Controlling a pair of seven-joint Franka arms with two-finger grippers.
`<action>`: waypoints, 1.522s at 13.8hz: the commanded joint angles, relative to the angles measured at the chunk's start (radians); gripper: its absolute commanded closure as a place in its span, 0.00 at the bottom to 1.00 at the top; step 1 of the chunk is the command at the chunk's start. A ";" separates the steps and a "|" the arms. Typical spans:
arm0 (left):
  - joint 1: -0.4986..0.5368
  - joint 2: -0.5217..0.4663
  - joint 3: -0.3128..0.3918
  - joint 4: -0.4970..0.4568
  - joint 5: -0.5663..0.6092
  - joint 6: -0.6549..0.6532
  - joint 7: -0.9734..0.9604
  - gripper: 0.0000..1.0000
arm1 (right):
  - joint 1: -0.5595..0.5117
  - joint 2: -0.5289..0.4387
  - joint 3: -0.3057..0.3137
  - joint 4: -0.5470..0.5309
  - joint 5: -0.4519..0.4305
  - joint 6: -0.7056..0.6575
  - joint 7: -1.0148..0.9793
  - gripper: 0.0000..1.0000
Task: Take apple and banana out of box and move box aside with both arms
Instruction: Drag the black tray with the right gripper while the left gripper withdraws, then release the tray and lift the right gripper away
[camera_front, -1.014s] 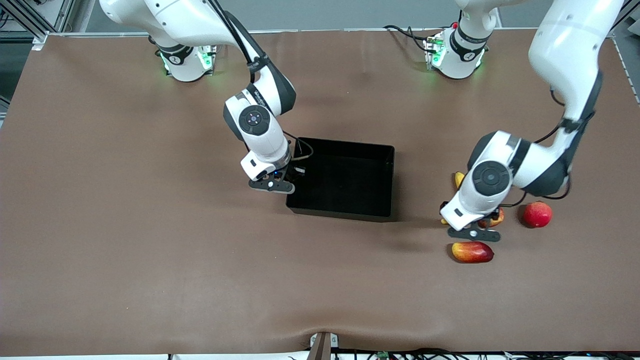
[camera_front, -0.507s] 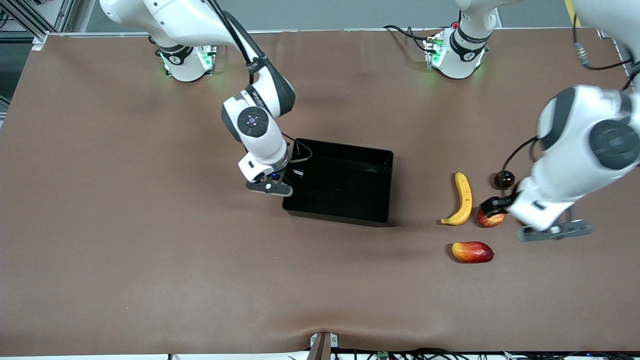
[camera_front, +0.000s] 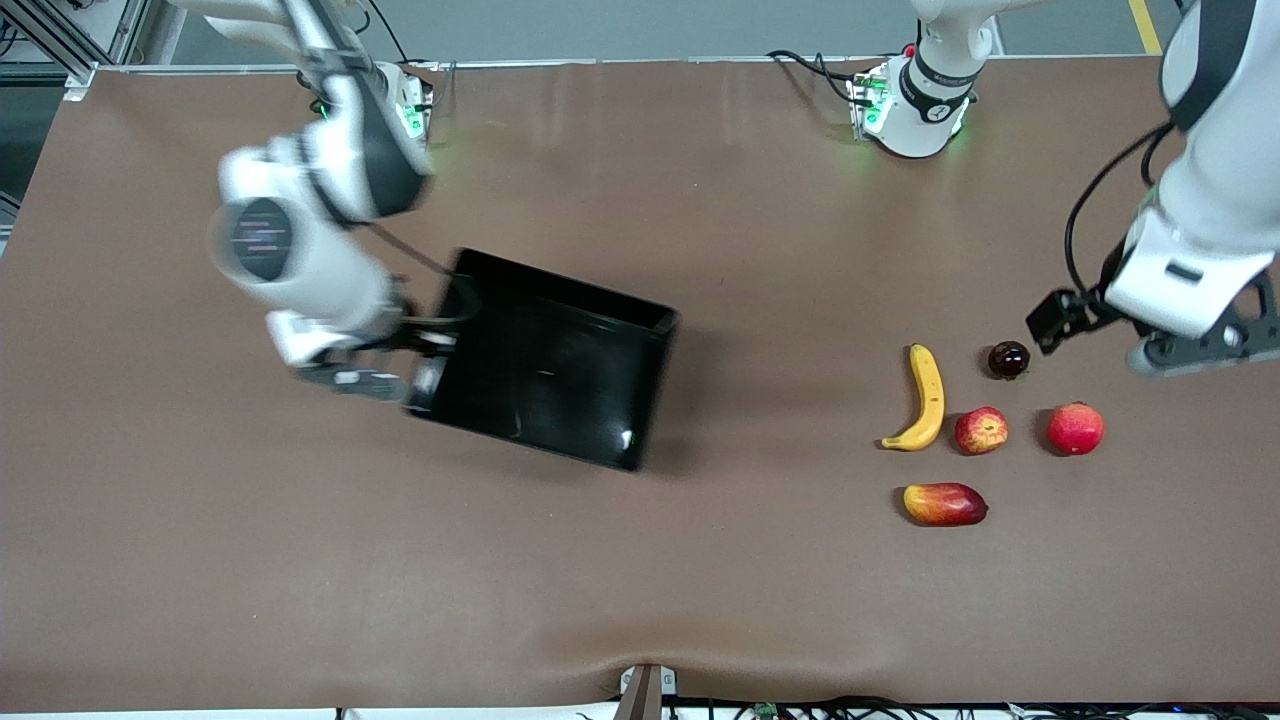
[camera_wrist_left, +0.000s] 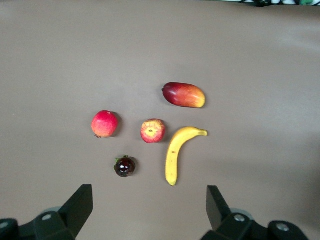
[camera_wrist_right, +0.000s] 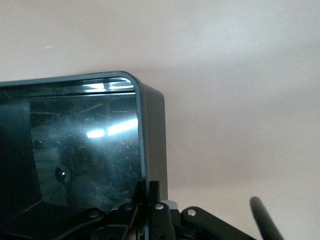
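Observation:
The black box (camera_front: 560, 370) hangs askew in the air near the table's middle, toward the right arm's end. My right gripper (camera_front: 425, 375) is shut on the box's wall at the end toward the right arm; the right wrist view shows both fingers pinching that wall (camera_wrist_right: 152, 150), with the gripper (camera_wrist_right: 150, 192) at its rim. The banana (camera_front: 925, 400) and the apple (camera_front: 981, 430) lie side by side toward the left arm's end. My left gripper (camera_front: 1205, 350) is open and empty, raised beside the fruits. The left wrist view shows the banana (camera_wrist_left: 179, 152) and apple (camera_wrist_left: 153, 131) beneath the open gripper (camera_wrist_left: 150, 212).
A mango (camera_front: 945, 504) lies nearer the front camera than the banana. A plain pinkish-red round fruit (camera_front: 1075, 428) lies beside the apple. A small dark round fruit (camera_front: 1008, 359) lies farther from the camera than the apple. The box is empty.
The right gripper has lifted the box toward the right arm's end, turning it askew. The left gripper has lifted off the fruits and moved toward the left arm's end.

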 joint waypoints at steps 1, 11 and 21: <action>-0.033 -0.066 0.038 -0.040 -0.050 -0.006 0.040 0.00 | -0.241 -0.052 0.023 -0.039 0.004 -0.038 -0.295 1.00; -0.227 -0.239 0.370 -0.215 -0.213 -0.012 0.204 0.00 | -0.697 0.159 0.026 -0.161 0.073 0.281 -0.854 1.00; -0.220 -0.235 0.360 -0.206 -0.213 -0.031 0.184 0.00 | -0.734 0.226 0.025 -0.031 0.121 0.108 -0.906 0.00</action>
